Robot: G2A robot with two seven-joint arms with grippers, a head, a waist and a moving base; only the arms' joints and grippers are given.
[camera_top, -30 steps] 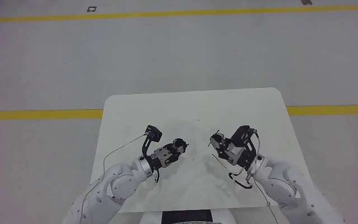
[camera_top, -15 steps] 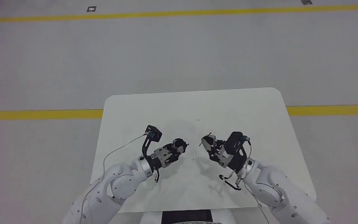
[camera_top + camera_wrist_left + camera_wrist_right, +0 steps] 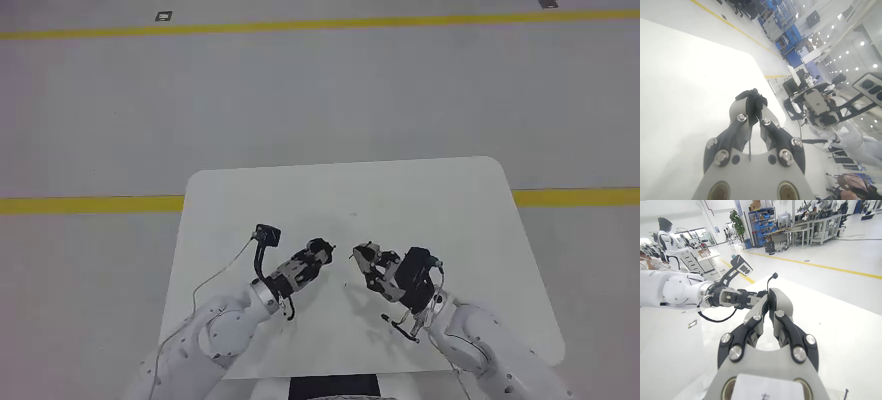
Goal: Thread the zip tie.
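A thin black zip tie [image 3: 774,275] sticks up from my right gripper [image 3: 769,295], which is shut on it, its square head curling above the fingertips. My left gripper [image 3: 754,96] is shut on a black zip tie strip [image 3: 749,147] whose tail runs back toward the wrist. In the top view the left gripper [image 3: 322,246] and right gripper [image 3: 358,254] face each other over the middle of the white table [image 3: 450,200], a small gap apart. In the right wrist view the left gripper [image 3: 761,294] sits right beside my right fingertips. I cannot tell whether both hold the same tie.
The table's front edge lies close below both arms. A small black piece [image 3: 846,391] lies on the table near my right wrist. The far half of the table is bare. A yellow floor line [image 3: 90,204] runs behind the table.
My right gripper has moved left toward the left gripper, closing the gap. The left gripper has shifted slightly forward. Both stay shut.
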